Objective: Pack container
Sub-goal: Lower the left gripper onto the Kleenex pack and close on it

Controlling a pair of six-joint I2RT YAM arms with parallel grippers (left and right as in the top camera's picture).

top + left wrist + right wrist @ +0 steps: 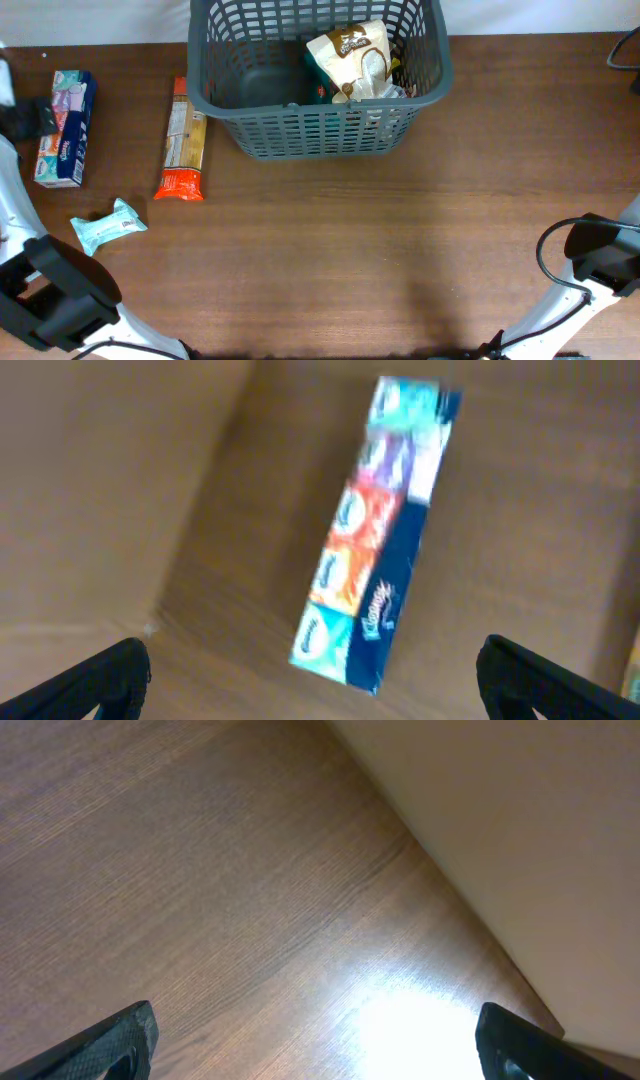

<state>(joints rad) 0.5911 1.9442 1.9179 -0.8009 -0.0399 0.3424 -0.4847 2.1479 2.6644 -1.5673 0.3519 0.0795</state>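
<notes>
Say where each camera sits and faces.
Overhead: above the table, facing straight down on the container; left arm and right arm show at lower corners.
Left wrist: faces down past the open left tool at the tissue box.
Right wrist: faces down past the open right tool at table wood.
Shared: overhead and left wrist both show the tissue box.

The left arm (55, 295) sits at the lower left of the overhead view, with a dark joint low and a white link rising along the left edge toward the wrist, which the frame partly cuts off. The left gripper (315, 685) points downward, its two dark fingers (110, 678) spread wide and gripping nothing. The right arm (600, 258) is folded at the lower right, with a white link slanting down from its dark joint. The right gripper (315, 1045) also faces down, jaws wide apart and empty.
</notes>
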